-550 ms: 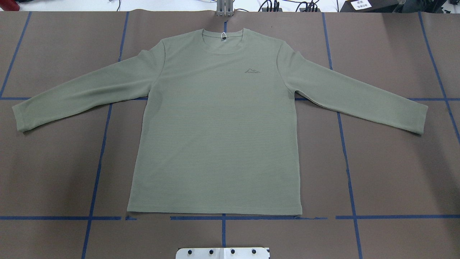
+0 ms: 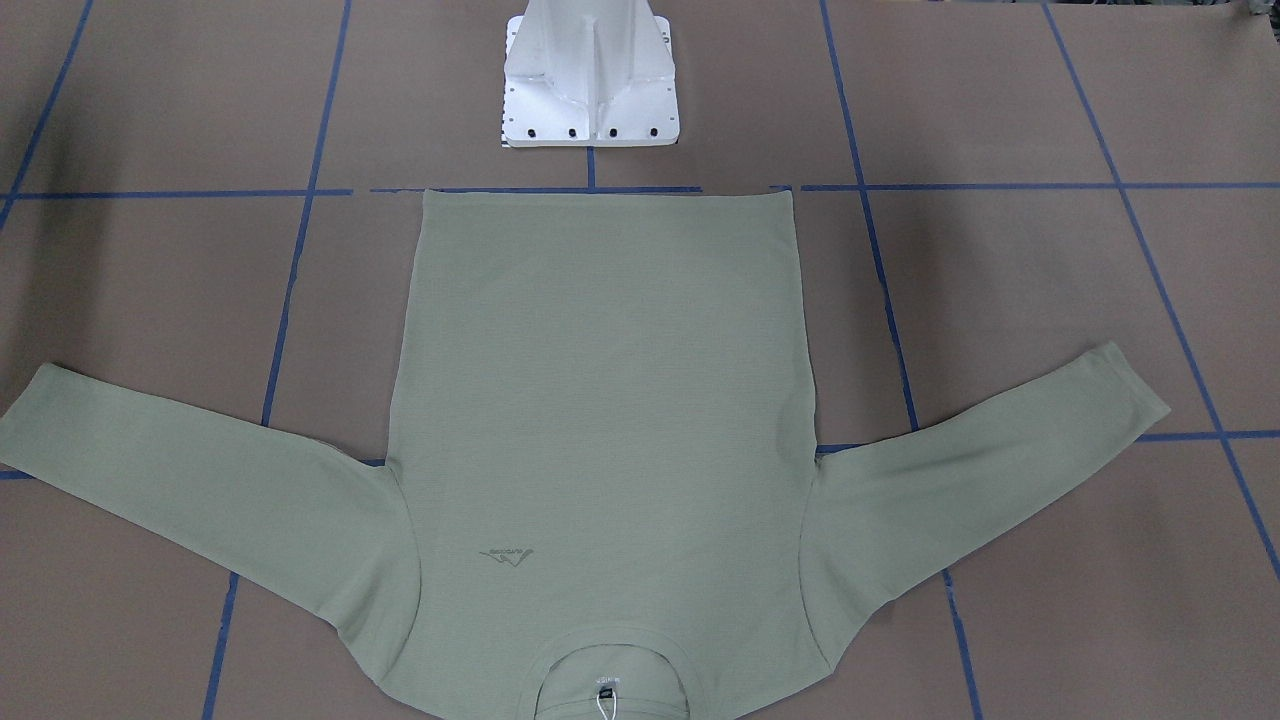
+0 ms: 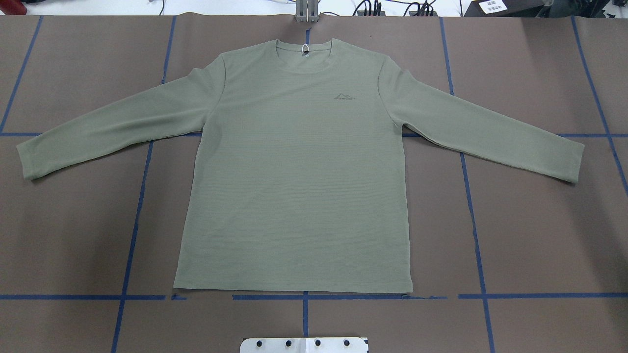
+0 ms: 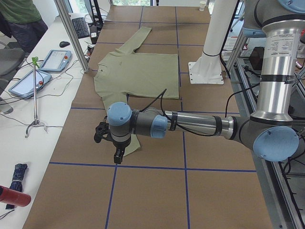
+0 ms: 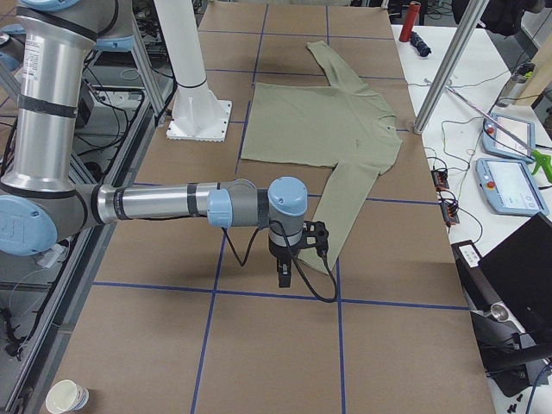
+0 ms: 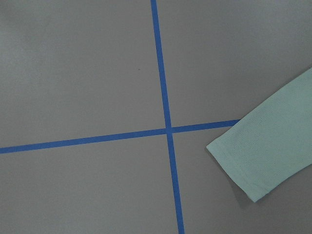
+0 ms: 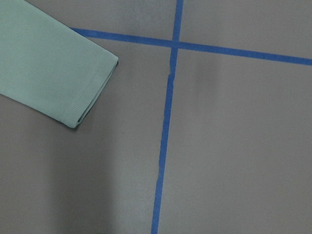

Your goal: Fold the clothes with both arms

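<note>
1. The sage-green long-sleeved shirt (image 3: 294, 186) lies flat and face up in the middle of the counter (image 3: 539, 235). Its collar (image 3: 304, 49) is on the far side and its hem (image 3: 294, 289) is nearest the white pedestal base (image 2: 590, 90). Both sleeves are spread outward.
2. The left arm (image 4: 190, 125) hangs high, outward of the left sleeve cuff (image 6: 263, 161), and the right arm (image 5: 164, 203) outward of the right sleeve cuff (image 7: 73, 83). Only the side views show the jaws, so it cannot be told whether they are spread or pressed together.
3. The step in hand is probably grasping the cuffs. Each wrist view shows its cuff off to one side, so each arm likely needs to shift inward over the fabric. The pinch should take both layers at the cuff's hemmed edge.
4. Lifting both sleeves together, at matched height, should keep the body from dragging or creasing.
5. Bare counter crossed by blue tape lines (image 3: 132, 235) surrounds the shirt, giving open room beyond each cuff. The pedestal base sits just beyond the hem.
</note>
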